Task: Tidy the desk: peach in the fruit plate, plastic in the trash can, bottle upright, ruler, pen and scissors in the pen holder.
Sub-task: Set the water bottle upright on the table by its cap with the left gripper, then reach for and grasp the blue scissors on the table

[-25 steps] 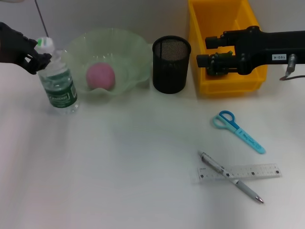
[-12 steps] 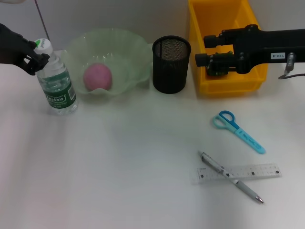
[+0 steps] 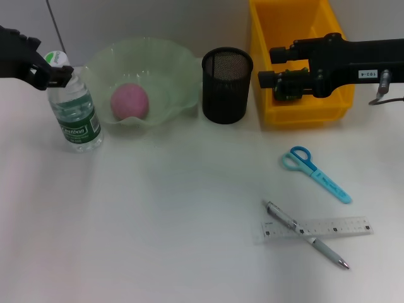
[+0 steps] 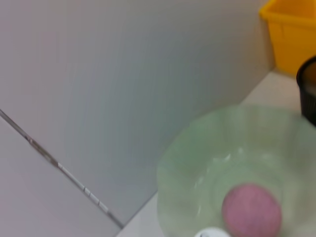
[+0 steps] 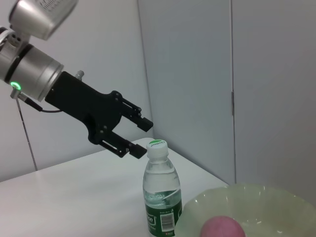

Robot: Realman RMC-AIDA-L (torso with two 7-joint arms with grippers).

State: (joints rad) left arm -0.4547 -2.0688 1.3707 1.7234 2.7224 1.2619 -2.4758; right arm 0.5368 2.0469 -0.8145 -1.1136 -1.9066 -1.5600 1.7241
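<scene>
While the bottle (image 3: 74, 108) stands upright at the far left of the table (image 3: 158, 240), the left gripper (image 3: 57, 71) sits at its white cap with its fingers spread to either side, a gap showing in the right wrist view; the peach (image 3: 130, 101) lies in the green fruit plate (image 3: 170, 69) just right of the bottle; the black mesh pen holder (image 3: 226, 85) stands between that plate and the yellow bin (image 3: 265, 38); the right gripper (image 3: 268, 67) hovers over the bin, its fingers partly spread; nearer, on the right, the blue scissors (image 3: 315, 173) lie apart from the pen (image 3: 305, 234), which crosses the clear ruler (image 3: 328, 228).
</scene>
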